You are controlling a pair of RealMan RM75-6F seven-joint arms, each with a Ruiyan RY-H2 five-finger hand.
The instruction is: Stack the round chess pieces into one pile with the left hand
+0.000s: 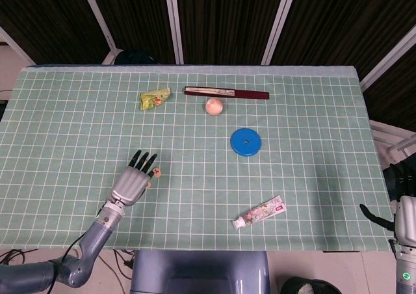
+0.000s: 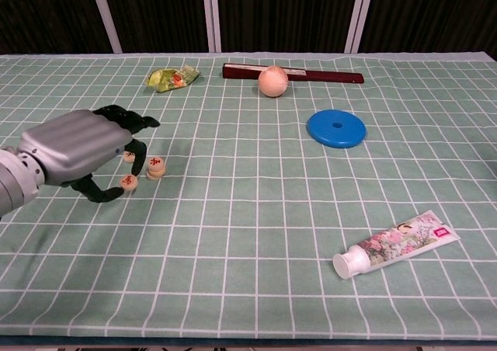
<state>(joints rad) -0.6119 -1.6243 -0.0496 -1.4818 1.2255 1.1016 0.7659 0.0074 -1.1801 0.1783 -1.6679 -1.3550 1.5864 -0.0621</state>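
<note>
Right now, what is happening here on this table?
The robot's left hand is working at the near left part of the green table, sorting small round chess pieces. It pinches one piece between its fingertips, right beside a short stack of pieces that stands on the cloth. Another piece shows partly behind the fingers. The right hand waits off the table's right edge and touches nothing.
</note>
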